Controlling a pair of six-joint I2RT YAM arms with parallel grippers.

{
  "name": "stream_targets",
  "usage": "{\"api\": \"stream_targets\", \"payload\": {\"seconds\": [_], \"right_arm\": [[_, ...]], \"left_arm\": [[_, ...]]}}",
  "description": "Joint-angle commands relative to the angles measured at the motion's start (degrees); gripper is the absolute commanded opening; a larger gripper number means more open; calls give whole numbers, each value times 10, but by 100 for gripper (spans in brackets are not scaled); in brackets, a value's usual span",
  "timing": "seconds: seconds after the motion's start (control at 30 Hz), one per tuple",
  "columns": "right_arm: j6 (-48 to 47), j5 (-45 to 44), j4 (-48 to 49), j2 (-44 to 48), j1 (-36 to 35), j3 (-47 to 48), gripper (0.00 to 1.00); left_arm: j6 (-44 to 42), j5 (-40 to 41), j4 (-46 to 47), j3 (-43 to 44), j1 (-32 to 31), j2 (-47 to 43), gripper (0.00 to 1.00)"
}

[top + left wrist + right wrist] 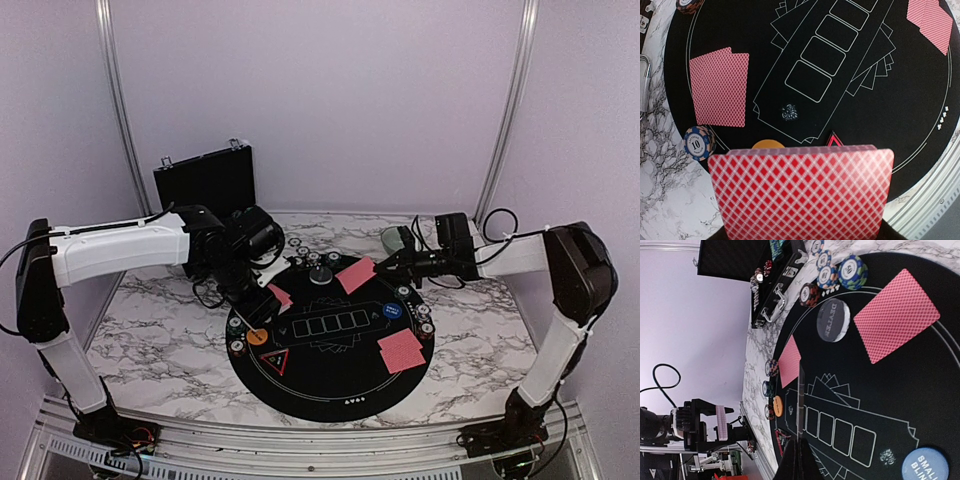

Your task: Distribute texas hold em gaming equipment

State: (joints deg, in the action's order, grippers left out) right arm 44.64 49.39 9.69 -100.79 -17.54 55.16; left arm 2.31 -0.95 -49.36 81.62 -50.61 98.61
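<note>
right now you are in the middle of the deal. your left gripper (262, 286) is closed on a pinkish-red-backed card (801, 192), which fills the bottom of the left wrist frame. whether it is one card or a thin pack you cannot tell, and the fingers themselves are hidden behind it. it hangs over the left side of the round black mat (310, 385), with the orange disc (767, 145) peeking out just past its top edge and the chip marked 10 (698, 143) close by at the left. your right gripper (800, 452) is pinched on a single card (800, 390), seen edge-on as a thin line rising up the middle of the right wrist frame.

cards lie flat on the mat in three places in the overhead frame. one dealt hand (355, 273) is at upper centre beside the grey dealer disc (320, 277). a second dealt hand (402, 350) is at lower right, below the blue disc (392, 311). a third is at the left, by the left gripper. chip stacks (314, 258) sit along the far rim.

so the step in hand looks like dealing cards to the seats. next, by the look of it, you need to bring the left card down flat on bare felt at the left seat, clear of the orange disc and the chip, and only then open. the right card wants turning from edge-on to flat before release. keep the two arms well apart over the centre.
</note>
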Motion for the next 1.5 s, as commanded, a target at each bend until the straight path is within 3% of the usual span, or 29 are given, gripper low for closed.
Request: {"api": "stream_targets", "payload": {"seconds": [0.0,0.5,1.03,1.47], "right_arm": [[-32,-12,-19,-42,8,50,0],[-69,-67,-92,-154,9,169,0],[-106,-121,-160,-170,9,200,0],[-127,-161,-191,-180,9,215,9]], "left_arm": [[-3,6,9,0,5,-20,50],[-2,5,15,-13,7,-29,50],[-1,6,18,-23,7,-36,50],[-1,3,19,-23,6,-33,50]]}}
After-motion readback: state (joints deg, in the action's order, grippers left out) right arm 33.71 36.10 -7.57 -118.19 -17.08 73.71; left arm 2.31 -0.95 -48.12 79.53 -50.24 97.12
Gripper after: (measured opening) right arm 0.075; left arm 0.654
